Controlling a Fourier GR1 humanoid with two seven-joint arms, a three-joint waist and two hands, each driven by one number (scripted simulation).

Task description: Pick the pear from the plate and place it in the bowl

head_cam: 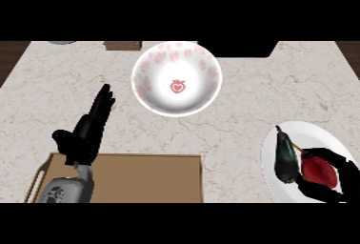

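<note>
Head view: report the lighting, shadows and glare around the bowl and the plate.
Head view: light is even and soft; the bowl shows a bright centre fading to grey at its rim, no hard glare; the right hand is near-black, its detail lost, curled round the red pear on the plate; the counter carries no marked shadows.

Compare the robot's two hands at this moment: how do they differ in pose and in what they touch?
The left hand is open, fingers straight and pointing up the counter, touching nothing; the right hand is curled round the red fruit. The left hand hangs beside the cutting board, left of the bowl; the right hand sits over the plate, next to a dark vegetable. Both hands are black.
</note>
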